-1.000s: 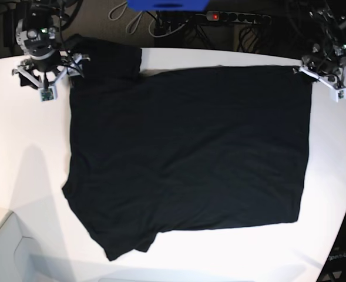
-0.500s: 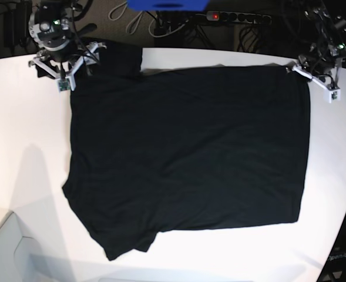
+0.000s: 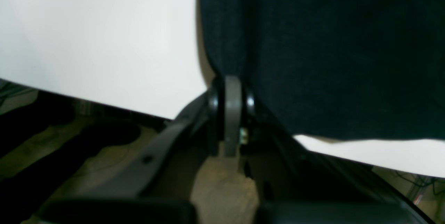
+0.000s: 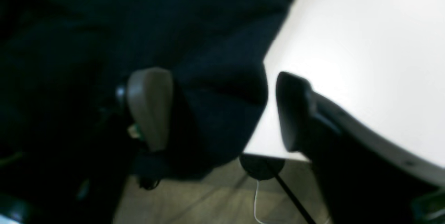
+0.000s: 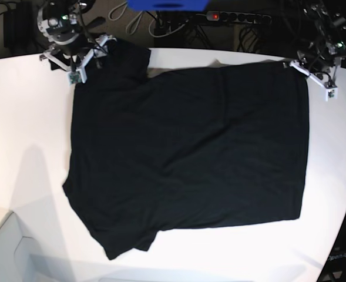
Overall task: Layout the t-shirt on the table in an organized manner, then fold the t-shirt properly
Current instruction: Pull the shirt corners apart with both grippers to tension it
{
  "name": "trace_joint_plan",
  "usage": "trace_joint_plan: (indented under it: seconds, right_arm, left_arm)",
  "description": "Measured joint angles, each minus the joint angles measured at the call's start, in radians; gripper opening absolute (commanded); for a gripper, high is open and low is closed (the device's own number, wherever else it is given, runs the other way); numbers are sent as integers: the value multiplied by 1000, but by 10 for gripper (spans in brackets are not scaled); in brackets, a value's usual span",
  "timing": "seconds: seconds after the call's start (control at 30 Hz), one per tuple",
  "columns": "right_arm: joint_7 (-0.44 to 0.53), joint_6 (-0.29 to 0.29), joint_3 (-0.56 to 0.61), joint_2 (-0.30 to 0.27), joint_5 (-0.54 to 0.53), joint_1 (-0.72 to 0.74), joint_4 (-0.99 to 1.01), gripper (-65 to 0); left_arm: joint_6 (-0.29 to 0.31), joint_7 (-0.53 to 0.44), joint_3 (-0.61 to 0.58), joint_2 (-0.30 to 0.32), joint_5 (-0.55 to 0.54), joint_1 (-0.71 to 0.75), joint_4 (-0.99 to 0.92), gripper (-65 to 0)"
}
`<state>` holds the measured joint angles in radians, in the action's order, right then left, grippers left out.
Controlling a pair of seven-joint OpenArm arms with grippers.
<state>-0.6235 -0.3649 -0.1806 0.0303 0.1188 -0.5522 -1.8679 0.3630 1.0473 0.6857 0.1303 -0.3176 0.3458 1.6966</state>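
The black t-shirt (image 5: 184,147) lies spread, plain side up, across the white table (image 5: 20,147). At the far right corner my left gripper (image 5: 297,67) is shut on the shirt's hem corner; in the left wrist view its fingers (image 3: 232,95) pinch the edge of the t-shirt (image 3: 330,43) right at the rim of the table (image 3: 97,32). At the far left my right gripper (image 5: 93,53) sits over the sleeve. Close up, the right gripper (image 4: 222,111) stands open with the sleeve of the t-shirt (image 4: 174,25) bunched between its jaws, beside the table (image 4: 365,36).
A power strip (image 5: 237,17) with a red light, a blue object (image 5: 167,4) and cables lie behind the table's far edge. A pale box (image 5: 2,247) sits at the lower left. The table's curved edge drops off on the right, with floor below both grippers.
My right gripper moved right and farther back onto the sleeve and its jaws began narrowing. My left gripper shut on the hem corner and drew it slightly inward, rippling the top edge.
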Motion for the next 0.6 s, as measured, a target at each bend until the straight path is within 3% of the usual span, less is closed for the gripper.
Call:
trace_joint_plan:
  seconds: [0.27, 0.43, 0.6]
  right_arm:
    - [7, 0, -5, 0, -6, -8, 7, -650]
    - [-49, -3, -29, 2, 19, -31, -64, -650]
    - [-22, -19, -19, 4, 5, -55, -154, -650]
  left_arm:
    - [0, -3, -1, 25, 3, -5, 14, -650]
    - [3, 3, 80, 39, -5, -63, 13, -650]
    - [3, 8, 145, 43, -2, -109, 14, -650]
